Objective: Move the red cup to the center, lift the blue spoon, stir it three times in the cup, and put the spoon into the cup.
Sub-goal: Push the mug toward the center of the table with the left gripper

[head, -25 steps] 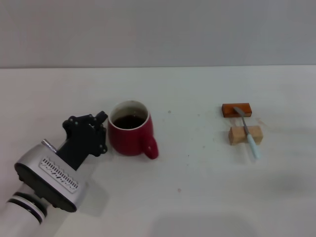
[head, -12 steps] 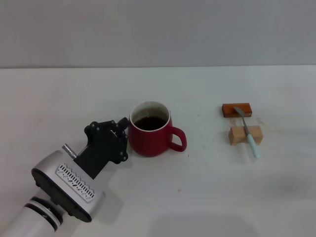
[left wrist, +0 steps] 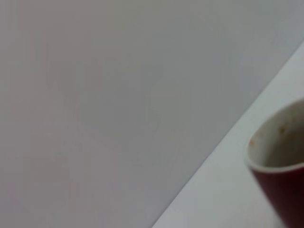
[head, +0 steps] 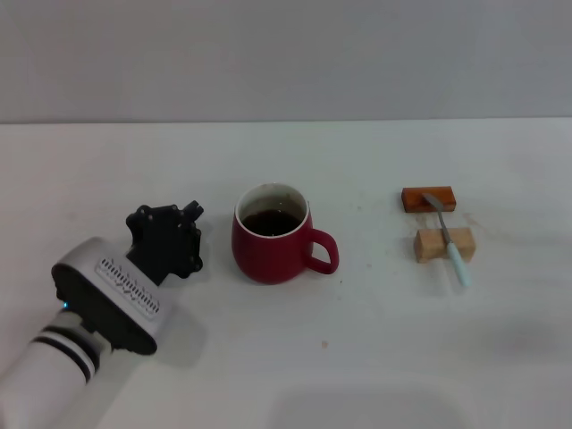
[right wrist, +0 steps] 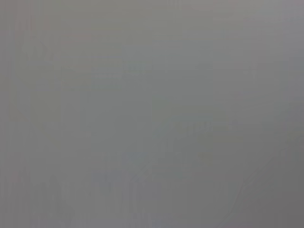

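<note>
The red cup [head: 271,235] stands upright on the table [head: 375,357], about midway between the left and right edges and between the far and near edges. Judged from this position, the move to the center looks nearly complete. The cup holds dark liquid, and its handle points toward the table's right edge. That orientation leaves the open mouth unobstructed from the spoon side, which should suit the stirring step.

The blue spoon [head: 450,239] lies well apart from the cup, toward the right edge. It rests across two wooden blocks: its metal bowl sits on the orange-brown block [head: 428,198], and its neck crosses the pale block [head: 444,244]. The light-blue handle runs past the pale block toward the near edge. The blocks appear to hold the spoon raised off the table surface, which probably gives fingers room to close around it. The spoon is not yet lifted.

The left pincer [head: 183,228] is just beside the cup on its left, clear of the cup wall and holding nothing. Its fingers are nearly closed. In the left wrist view, the cup rim [left wrist: 280,156] shows close by. The right pincer is not visible in any view.
</note>
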You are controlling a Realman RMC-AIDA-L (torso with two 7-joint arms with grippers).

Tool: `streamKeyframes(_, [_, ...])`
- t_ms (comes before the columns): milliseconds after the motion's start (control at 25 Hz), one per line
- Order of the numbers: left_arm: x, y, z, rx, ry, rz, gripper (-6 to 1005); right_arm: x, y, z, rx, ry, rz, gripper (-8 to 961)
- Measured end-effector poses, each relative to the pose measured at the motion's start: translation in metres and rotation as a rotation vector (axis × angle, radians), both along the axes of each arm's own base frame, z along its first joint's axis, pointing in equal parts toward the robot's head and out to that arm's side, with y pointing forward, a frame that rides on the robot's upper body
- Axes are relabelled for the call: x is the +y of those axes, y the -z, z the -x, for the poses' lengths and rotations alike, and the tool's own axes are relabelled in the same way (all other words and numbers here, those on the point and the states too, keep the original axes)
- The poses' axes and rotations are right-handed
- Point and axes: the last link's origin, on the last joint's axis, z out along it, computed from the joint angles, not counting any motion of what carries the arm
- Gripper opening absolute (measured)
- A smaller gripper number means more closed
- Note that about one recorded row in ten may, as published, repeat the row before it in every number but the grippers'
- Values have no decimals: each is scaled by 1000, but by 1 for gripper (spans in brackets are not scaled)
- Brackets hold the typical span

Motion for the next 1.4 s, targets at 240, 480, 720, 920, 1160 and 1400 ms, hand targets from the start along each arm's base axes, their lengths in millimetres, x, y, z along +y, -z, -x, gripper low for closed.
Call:
streamKeyframes(240, [16,-2,1,84,4,18,47,0,0,0,-1,-3,1,691])
streamKeyframes(480, [18,8,-13,134,62,46,48,0,0,1,-3,-3,1,691])
streamKeyframes(720, [16,17,-26,114,96,75,49,0,0,1,-5,-2,1,691])
streamKeyframes(920, [13,21,-31,97,104,84,50,0,0,1,-5,-2,1,691])
streamKeyframes(1160, [11,20,-30,77,92,73,51,0,1,1,-2,-2,3,691])
streamKeyframes(1400, [20,-19,-11,-81,-16,-114,52,-1,2,0,0,0,7,691])
